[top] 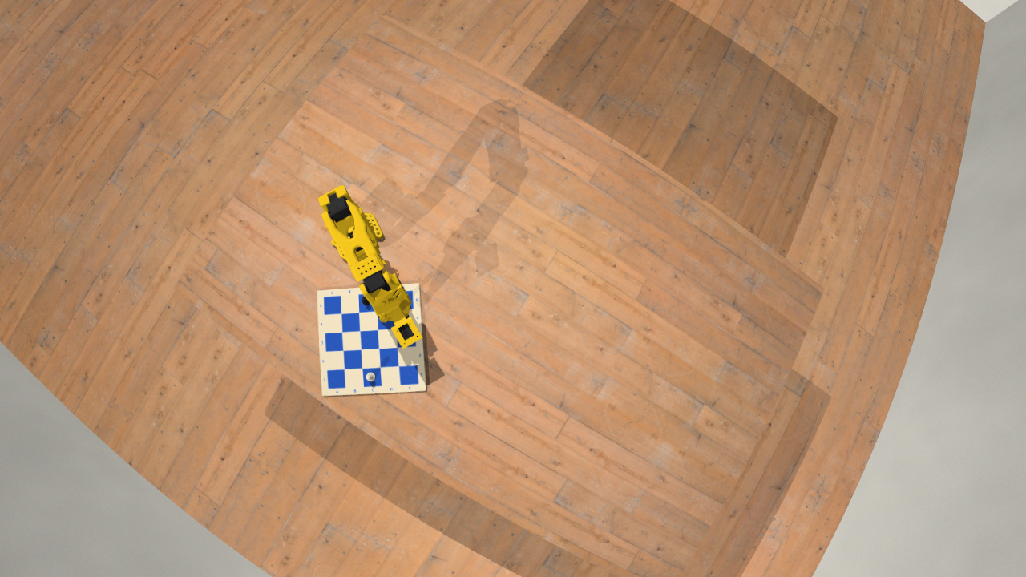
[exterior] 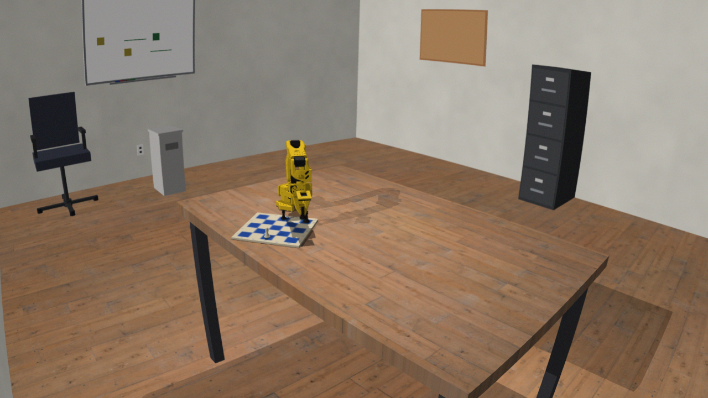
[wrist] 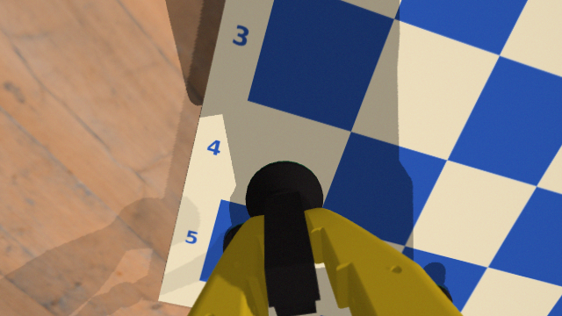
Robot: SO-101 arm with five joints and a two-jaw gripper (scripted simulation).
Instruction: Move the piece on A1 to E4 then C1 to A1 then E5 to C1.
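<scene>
The small blue and cream chessboard (top: pixel 370 340) lies on the wooden table in front of the yellow arm; it also shows in the exterior view (exterior: pixel 276 228). My gripper (wrist: pixel 285 219) is shut on a black piece (wrist: pixel 284 189) and holds it upright over the cream square of row 4 in the edge column, beside the printed 4. I cannot tell whether its base touches the board. Another black piece (wrist: pixel 232 237) stands on the blue row 5 corner square, mostly hidden by my jaw. A white piece (top: pixel 369 375) (exterior: pixel 266 232) stands in the row farthest from the arm.
The board's edge and the bare table lie just left of the held piece in the wrist view. A small dark shape shows past my right jaw, partly hidden. A chair, a cabinet and a filing cabinet stand far off in the room.
</scene>
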